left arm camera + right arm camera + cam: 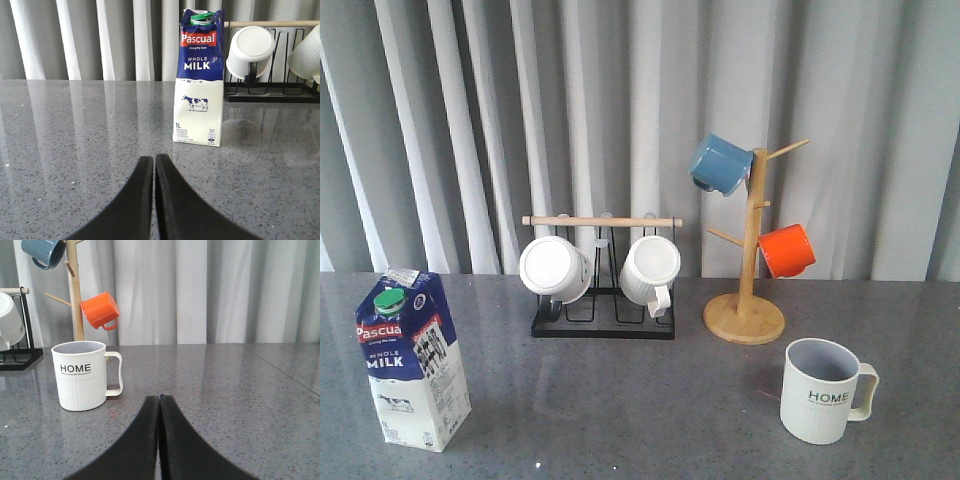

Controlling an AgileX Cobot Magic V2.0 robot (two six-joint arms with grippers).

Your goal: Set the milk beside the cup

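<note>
The milk (412, 360) is a tall blue and white carton with a green cap, upright at the front left of the grey table; it also stands ahead in the left wrist view (199, 80). The cup (825, 390), an off-white mug marked "HOME", sits at the front right, handle to the right, and shows in the right wrist view (81, 375). My left gripper (154, 159) is shut and empty, well short of the carton. My right gripper (159, 398) is shut and empty, apart from the mug. Neither gripper appears in the front view.
A black wire rack (603, 318) with a wooden bar holds two white ribbed mugs (555, 268) (651, 271) at the back centre. A wooden mug tree (746, 310) to its right carries a blue mug (720, 165) and an orange mug (787, 250). Grey curtains hang behind.
</note>
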